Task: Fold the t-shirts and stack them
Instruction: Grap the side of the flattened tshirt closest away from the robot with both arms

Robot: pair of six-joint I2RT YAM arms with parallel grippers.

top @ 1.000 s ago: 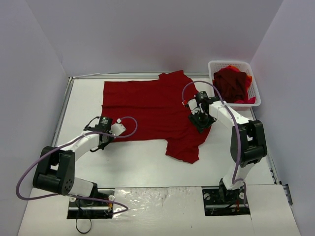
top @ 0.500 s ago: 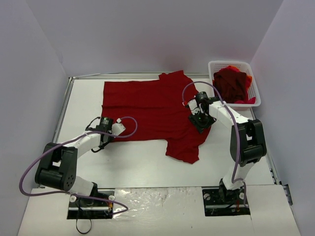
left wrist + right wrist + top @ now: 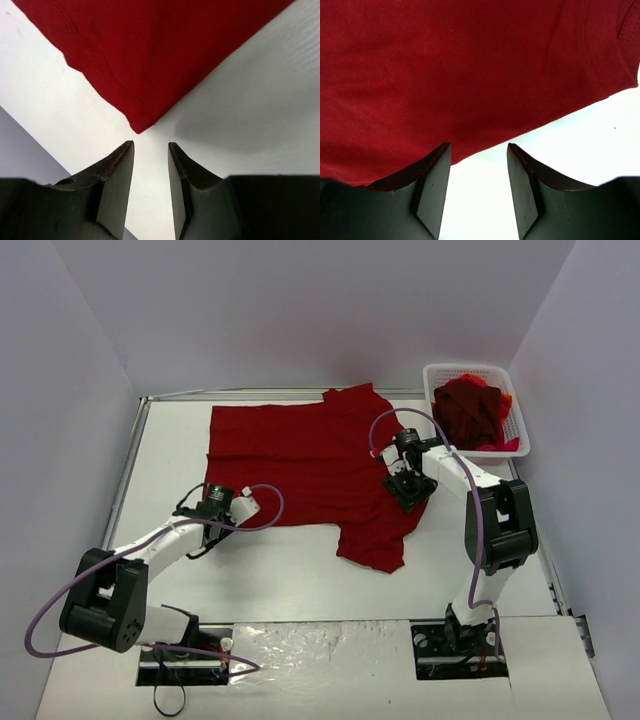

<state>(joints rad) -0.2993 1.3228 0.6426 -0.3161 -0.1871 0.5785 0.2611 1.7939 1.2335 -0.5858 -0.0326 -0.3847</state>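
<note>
- T-shirt [image 3: 310, 465] lies spread flat across the upper centre of the top view, with one sleeve trailing toward the lower centre.
- More t-shirts [image 3: 472, 408] sit heaped in the basket [image 3: 470, 367] at upper right.
- Left gripper [image 3: 150, 145] has its jaws narrowly parted and empty, just short of the hem corner. It probably needs to open wider before it pinches.
- Right gripper [image 3: 479, 146] has its jaws moderately apart and empty at the cloth edge. Both should lift together.
- The white table [image 3: 300, 570] is smooth, and plain pale walls close it in.

Top cam: high, near side. Wrist cams: close, down; all share t-shirt [image 3: 300, 455].
</note>
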